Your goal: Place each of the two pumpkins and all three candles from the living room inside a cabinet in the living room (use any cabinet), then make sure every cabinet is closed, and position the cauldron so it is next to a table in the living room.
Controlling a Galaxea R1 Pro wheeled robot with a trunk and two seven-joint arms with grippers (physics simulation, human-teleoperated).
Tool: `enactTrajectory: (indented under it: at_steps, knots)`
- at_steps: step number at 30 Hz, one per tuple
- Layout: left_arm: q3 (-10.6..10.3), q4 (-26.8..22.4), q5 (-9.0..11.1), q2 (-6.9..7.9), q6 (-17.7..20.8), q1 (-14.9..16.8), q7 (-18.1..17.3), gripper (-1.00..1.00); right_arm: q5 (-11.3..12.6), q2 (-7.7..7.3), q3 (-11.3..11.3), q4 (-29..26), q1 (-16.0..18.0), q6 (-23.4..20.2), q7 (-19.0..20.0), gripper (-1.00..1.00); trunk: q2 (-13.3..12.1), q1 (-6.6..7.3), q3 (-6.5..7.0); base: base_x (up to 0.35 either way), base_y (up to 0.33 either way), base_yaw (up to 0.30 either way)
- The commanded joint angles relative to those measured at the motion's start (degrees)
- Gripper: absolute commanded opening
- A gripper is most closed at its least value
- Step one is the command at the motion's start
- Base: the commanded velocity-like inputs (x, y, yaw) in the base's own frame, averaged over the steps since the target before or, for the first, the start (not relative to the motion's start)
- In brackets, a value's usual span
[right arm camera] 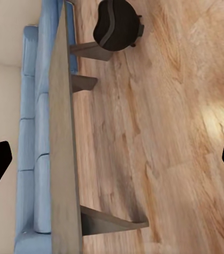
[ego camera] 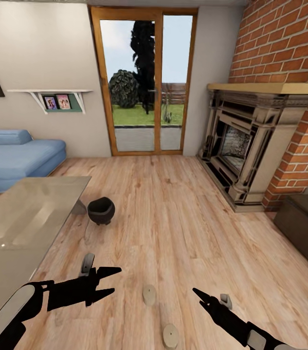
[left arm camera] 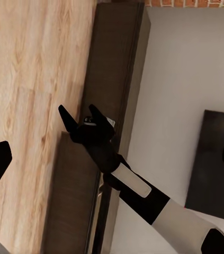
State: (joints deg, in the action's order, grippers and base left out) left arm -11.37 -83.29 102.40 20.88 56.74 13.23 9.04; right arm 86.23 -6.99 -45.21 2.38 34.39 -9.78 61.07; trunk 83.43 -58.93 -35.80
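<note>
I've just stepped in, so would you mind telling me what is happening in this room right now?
The robot stands in the living room with both arms held low and nothing in either gripper. The left gripper is open; the right gripper points forward over the wood floor. Two candles lie on the floor between the arms. The black cauldron sits on the floor beside the glass table. The dark cabinet stands at the right, past the brick fireplace.
</note>
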Motion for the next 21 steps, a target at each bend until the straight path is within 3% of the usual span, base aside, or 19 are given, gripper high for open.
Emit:
enactTrajectory:
  at_steps: [1, 21]
  knots:
    - [-0.06, -0.03, 0.6, 0.04, 0.04, 0.04, 0.54, 1.0, 0.61, 0.02, -0.43, 0.17, 0.07, -0.59, 0.32, 1.0, 0.03, -0.01, 0.01, 0.132, 0.146, 0.0]
    - [-0.14, -0.03, 0.6, -0.03, 0.04, 0.04, 0.54, 1.0, 0.61, -0.04, -0.4, 0.17, 0.07, -0.68, 0.27, 1.0, 0.03, -0.01, 0.11, 0.094, 0.084, 0.0]
